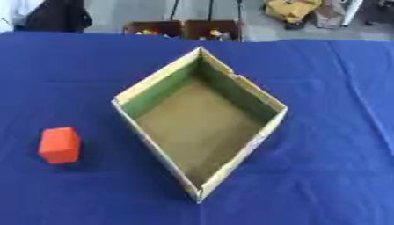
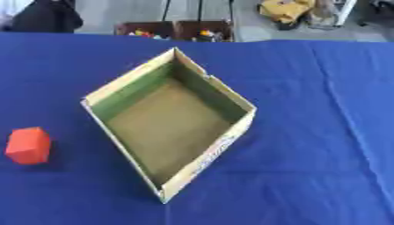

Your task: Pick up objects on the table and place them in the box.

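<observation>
One open cardboard box [image 1: 254, 94] with green-lined inner walls sits on one blue tablecloth [image 1: 331, 88]. One orange-red rectangular block [image 1: 59, 145] lies on the cloth. Two brown crates [image 1: 184, 29] holding small coloured items stand past the table's far edge.

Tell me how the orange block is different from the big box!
The orange block is small and solid; the box is much bigger, open on top, with nothing inside. The block is bright orange all over; the box is tan cardboard with green inner walls. Both sit apart on the blue tablecloth.
</observation>
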